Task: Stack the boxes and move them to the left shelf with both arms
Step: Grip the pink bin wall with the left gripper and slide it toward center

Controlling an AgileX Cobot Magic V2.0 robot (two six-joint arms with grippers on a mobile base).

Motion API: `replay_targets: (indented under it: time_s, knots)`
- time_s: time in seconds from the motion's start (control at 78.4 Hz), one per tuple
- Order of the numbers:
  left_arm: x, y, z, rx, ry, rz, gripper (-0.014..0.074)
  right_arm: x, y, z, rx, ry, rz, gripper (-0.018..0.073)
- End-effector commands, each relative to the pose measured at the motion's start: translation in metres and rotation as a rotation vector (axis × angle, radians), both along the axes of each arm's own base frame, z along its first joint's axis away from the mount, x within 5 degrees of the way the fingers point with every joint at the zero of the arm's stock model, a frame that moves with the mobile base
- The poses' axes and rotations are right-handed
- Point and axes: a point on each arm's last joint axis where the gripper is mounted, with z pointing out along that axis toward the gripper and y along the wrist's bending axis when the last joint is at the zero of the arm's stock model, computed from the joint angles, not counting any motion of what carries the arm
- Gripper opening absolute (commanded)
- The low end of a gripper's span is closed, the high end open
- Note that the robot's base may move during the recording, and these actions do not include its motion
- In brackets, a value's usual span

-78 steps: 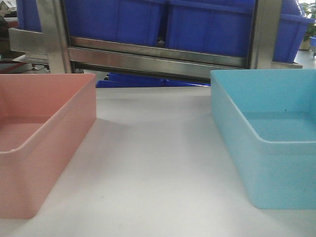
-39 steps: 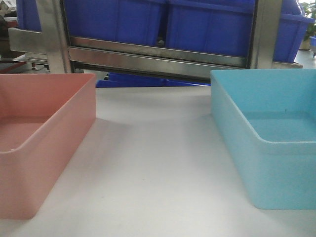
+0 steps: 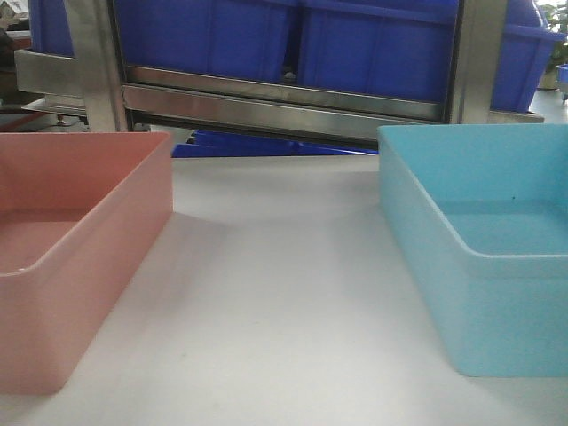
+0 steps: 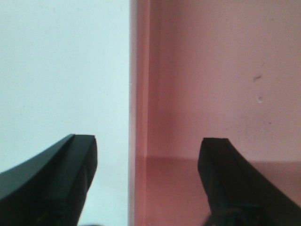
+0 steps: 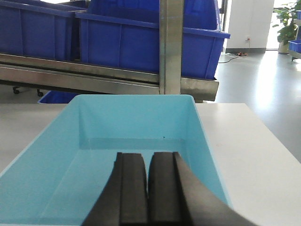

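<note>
The salmon pink box (image 3: 80, 240) sits on the white table at the left, and the light blue box (image 3: 479, 266) sits at the right, a wide gap between them. My left gripper (image 4: 149, 140) is open and straddles the pink box's wall (image 4: 138, 94), one finger over the table and the other inside the box. My right gripper (image 5: 148, 155) is shut on nothing and hovers over the near end of the blue box (image 5: 136, 122). A brushed-steel rack (image 3: 284, 105) stands behind the table; I cannot tell which part of it is the left shelf.
Royal-blue ribbed crates (image 3: 293, 35) fill the rack level behind the table, between steel uprights (image 3: 93, 62). Another blue crate (image 3: 240, 142) shows low under the rack. The white table (image 3: 275, 293) ends at the right, with open floor (image 5: 263, 80) beyond it.
</note>
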Motion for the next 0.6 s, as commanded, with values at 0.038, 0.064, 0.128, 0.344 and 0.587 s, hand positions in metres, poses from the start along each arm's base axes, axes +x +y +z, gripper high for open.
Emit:
replay_targets:
  time_s: [0.038, 0.064, 0.128, 0.344, 0.587]
  knots:
    - [0.007, 0.003, 0.007, 0.024, -0.045, -0.003, 0.0377, -0.004, 0.001, 0.019, -0.008, -0.135, 0.008, 0.0049]
    - [0.008, 0.003, 0.002, 0.024, -0.032, -0.004, 0.0371, -0.004, 0.001, 0.019, -0.008, -0.135, 0.008, 0.0049]
    - [0.011, 0.005, -0.008, 0.032, -0.004, -0.008, 0.0344, -0.004, 0.001, 0.019, -0.008, -0.135, 0.008, 0.0049]
    - [0.014, 0.005, -0.014, 0.020, 0.009, 0.002, 0.0143, -0.004, 0.001, 0.019, -0.008, -0.135, 0.008, 0.0049]
    - [0.010, 0.002, -0.011, -0.011, 0.055, 0.002, -0.0004, -0.004, 0.001, 0.019, -0.008, -0.135, 0.008, 0.0049]
